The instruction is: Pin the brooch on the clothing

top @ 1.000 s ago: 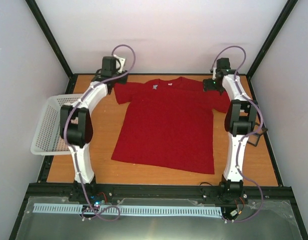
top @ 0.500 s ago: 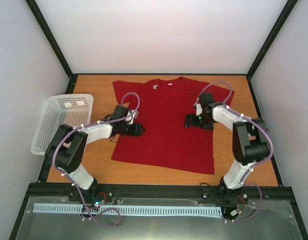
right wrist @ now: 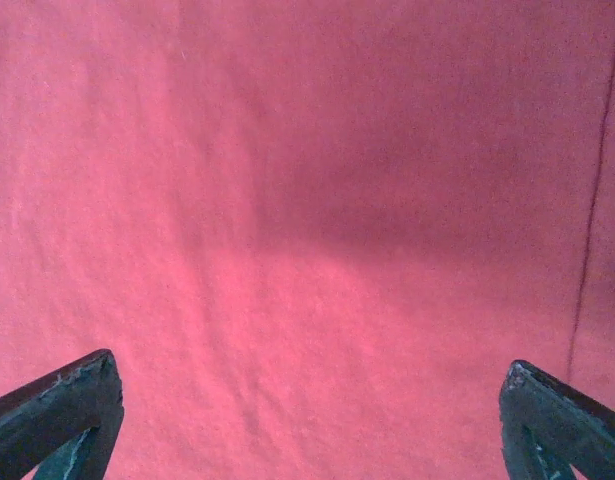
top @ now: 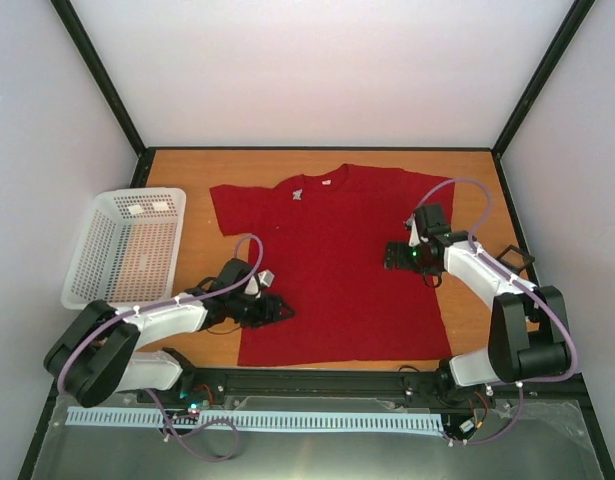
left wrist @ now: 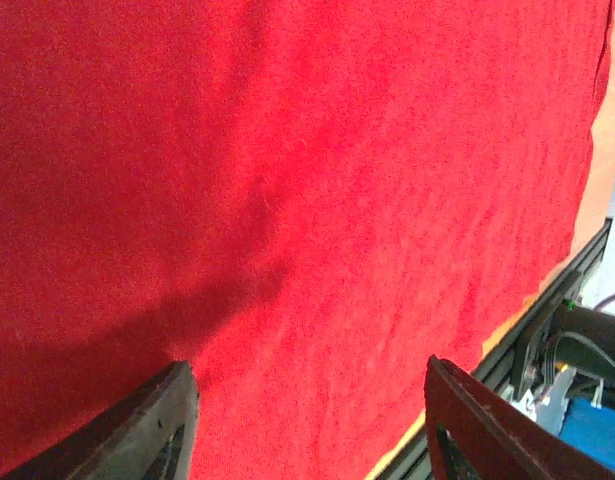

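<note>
The clothing (top: 337, 270), a plain red T-shirt, lies flat on the wooden table with its collar and white label (top: 297, 193) at the far side. My left gripper (top: 280, 311) hovers low over the shirt's near left part. It is partly open, and in the left wrist view mostly red cloth (left wrist: 287, 150) shows between its fingers (left wrist: 162, 420). My right gripper (top: 391, 256) sits over the shirt's right side, open wide, with bare red cloth (right wrist: 307, 200) filling the right wrist view. The brooch shows as a small grey shape on the shirt near the collar.
A white mesh basket (top: 127, 245) stands at the table's left edge. A small dark square-framed object (top: 515, 258) lies by the right arm near the right edge. The black frame rail (top: 317, 380) runs along the near edge, just past the shirt's hem.
The shirt has slid toward the near edge and turned slightly. Both arms have drawn back from the far corners, and both grippers now sit low over the cloth.
</note>
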Robot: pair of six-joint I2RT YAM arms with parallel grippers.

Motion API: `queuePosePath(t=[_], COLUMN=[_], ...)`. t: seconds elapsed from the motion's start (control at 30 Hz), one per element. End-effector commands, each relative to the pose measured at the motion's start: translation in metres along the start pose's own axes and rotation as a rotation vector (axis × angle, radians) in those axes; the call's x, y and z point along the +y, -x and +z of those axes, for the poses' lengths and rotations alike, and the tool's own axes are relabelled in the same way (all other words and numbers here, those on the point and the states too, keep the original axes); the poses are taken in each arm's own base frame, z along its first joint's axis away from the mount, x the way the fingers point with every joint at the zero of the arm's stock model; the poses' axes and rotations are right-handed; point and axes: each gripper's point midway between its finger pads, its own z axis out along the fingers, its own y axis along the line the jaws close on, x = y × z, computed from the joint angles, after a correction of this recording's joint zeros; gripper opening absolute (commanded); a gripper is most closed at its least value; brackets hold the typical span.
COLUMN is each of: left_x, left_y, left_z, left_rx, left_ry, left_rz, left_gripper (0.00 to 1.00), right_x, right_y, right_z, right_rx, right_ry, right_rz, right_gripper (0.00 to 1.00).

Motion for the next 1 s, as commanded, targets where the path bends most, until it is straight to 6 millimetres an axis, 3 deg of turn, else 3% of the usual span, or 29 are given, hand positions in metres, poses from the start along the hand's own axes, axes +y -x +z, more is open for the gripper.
queuePosePath(t=[0.0, 0.07, 0.2, 0.3, 0.33, 0.4, 0.5, 0.53, 0.67, 0.8, 0.97], left_x=[-0.019, -0.035, -0.068, -0.068, -0.056, -0.052, -0.037, -0.042, -0.033, -0.024, -0.015], left_y=[-0.003, 0.027, 0.124, 0.202, 0.226, 0.274, 0.329, 0.351, 0.402, 0.434, 0.434], left_z=[-0.014, -0.028, -0.064, -0.08, -0.075, -0.077, -0.062, -0.061, -0.04, -0.024, 0.004], left_rx=[0.011, -0.084, -0.307, -0.413, -0.418, -0.453, -0.431, -0.442, -0.43, -0.432, -0.38], left_ry=[0.018, 0.045, 0.066, 0.162, 0.215, 0.263, 0.308, 0.317, 0.369, 0.383, 0.317], left_rz=[-0.006, 0.075, 0.223, 0.332, 0.347, 0.418, 0.498, 0.544, 0.666, 0.707, 0.735], left_gripper=[0.66, 0.72, 0.74, 0.75, 0.74, 0.71, 0.68, 0.67, 0.67, 0.67, 0.64], right_x=[0.005, 0.008, 0.01, 0.013, 0.017, 0.023, 0.029, 0.031, 0.03, 0.029, 0.03], right_y=[0.028, 0.034, 0.049, 0.065, 0.073, 0.081, 0.084, 0.083, 0.076, 0.068, 0.061], right_z=[-0.012, -0.011, -0.007, -0.003, -0.003, 0.0, 0.008, 0.011, 0.024, 0.034, 0.039], right_rx=[-0.08, -0.071, -0.085, -0.09, -0.098, -0.098, -0.082, -0.073, -0.04, -0.011, 0.007], right_ry=[0.012, 0.021, 0.031, 0.05, 0.066, 0.091, 0.128, 0.138, 0.147, 0.158, 0.171], right_rz=[-0.022, -0.04, -0.073, -0.078, -0.081, -0.084, -0.085, -0.091, -0.098, -0.105, -0.105], right_gripper=[1.0, 1.0, 1.0, 1.0, 1.0, 1.0, 1.0, 1.0, 1.0, 1.0, 1.0])
